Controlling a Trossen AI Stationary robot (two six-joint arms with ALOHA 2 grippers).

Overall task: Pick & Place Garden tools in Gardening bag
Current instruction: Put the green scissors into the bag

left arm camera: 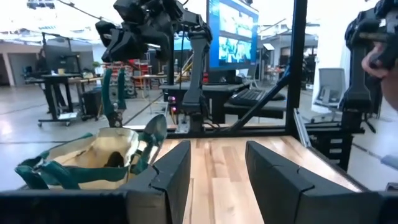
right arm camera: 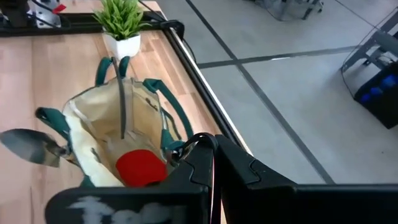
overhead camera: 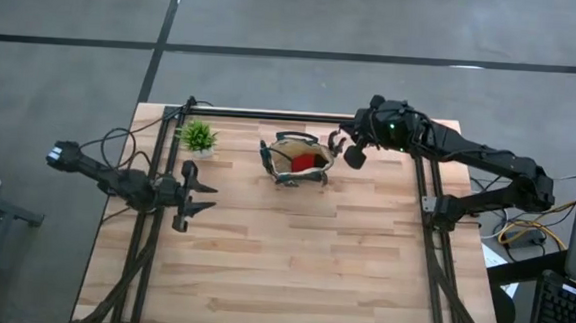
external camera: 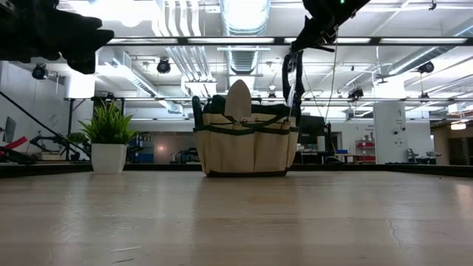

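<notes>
Tan gardening bag at table's far centre, red-headed tool inside. Right gripper hovers beside bag's edge, jaws shut. Left gripper waits near potted plant, jaws partly open.

A robotics lab or workshop: exposed ceiling ducts, strip lights, a polished concrete floor, monitors and equipment racks behind the wooden desk.

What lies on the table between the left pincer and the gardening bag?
Nothing: in the high view, bare wood separates the left pincer from the gardening bag.
</notes>
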